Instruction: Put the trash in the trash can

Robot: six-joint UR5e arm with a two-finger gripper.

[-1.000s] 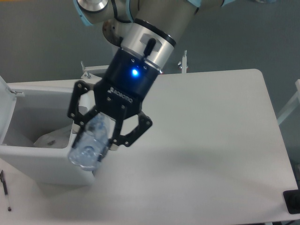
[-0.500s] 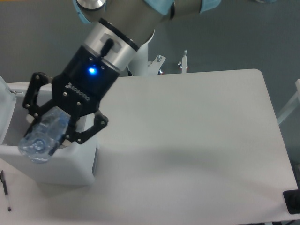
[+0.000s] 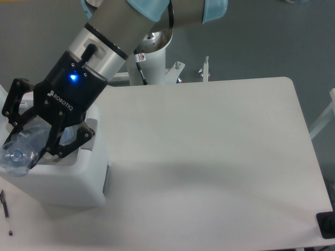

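the crushed clear bottle (image 3: 21, 151) looks very light and thin, so it is likely easy to lift but also easy to squash more. its skin is smooth and see-through, so it could slip if the hold is too soft. it is long, so the best place to hold it is likely around its middle, and that is about where the black fingers (image 3: 49, 149) press it now. the gripper (image 3: 34, 146) is squeezed shut around the bottle, one finger on each side, and the lower end of the bottle pokes out toward the camera at the left edge. i cannot see a blue cap here. the bottle hangs in the air over the white trash can (image 3: 68, 178), which sits at the left end of the white table (image 3: 209, 157). the arm (image 3: 99, 42) comes down from the top and leans to the left, so the gripper tips sideways and not straight down. a small blue light glows on its black body. the arm hides most of the can's opening, so i cannot see the tissue or what is inside. a thin pen-like stick (image 3: 6, 212) lies in front of the can at the bottom left.
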